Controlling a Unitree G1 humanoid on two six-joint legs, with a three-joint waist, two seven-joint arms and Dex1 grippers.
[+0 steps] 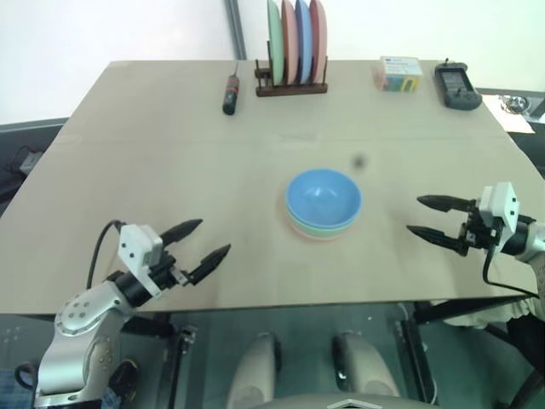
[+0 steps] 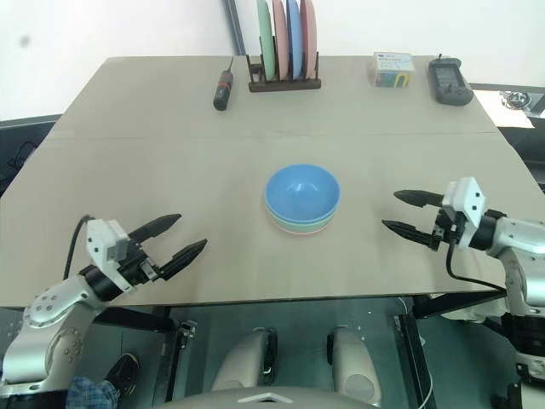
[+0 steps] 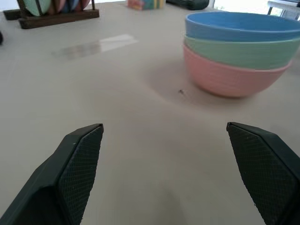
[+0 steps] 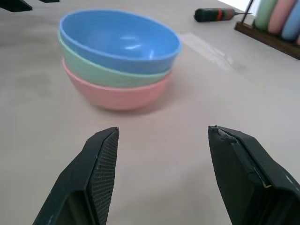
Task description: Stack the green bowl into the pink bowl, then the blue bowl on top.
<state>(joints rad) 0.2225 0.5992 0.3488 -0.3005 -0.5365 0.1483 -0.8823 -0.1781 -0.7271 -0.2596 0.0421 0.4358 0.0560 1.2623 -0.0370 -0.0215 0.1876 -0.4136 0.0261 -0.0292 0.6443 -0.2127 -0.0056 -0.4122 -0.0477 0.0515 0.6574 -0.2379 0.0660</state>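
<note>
Evidently the stacking is looking finished: the blue bowl (image 4: pixel 121 41) is sitting nested in the green bowl (image 4: pixel 101 70), which is sitting in the pink bowl (image 4: pixel 117 96), all upright and level on the table (image 1: pixel 170 145). Going from the robot's left, the left gripper (image 1: pixel 197 248) is hovering over the near table edge with its fingers spread wide and nothing between them, the stack lying well beyond its fingertips. Further right, the right gripper (image 1: pixel 436 217) is pointing its parted, empty fingers at the stack from the other side, also well apart from it. Judging by this, no further grasp is being called for; the next move is probably just keeping both arms away without nudging the smooth, pale plastic bowls
</note>
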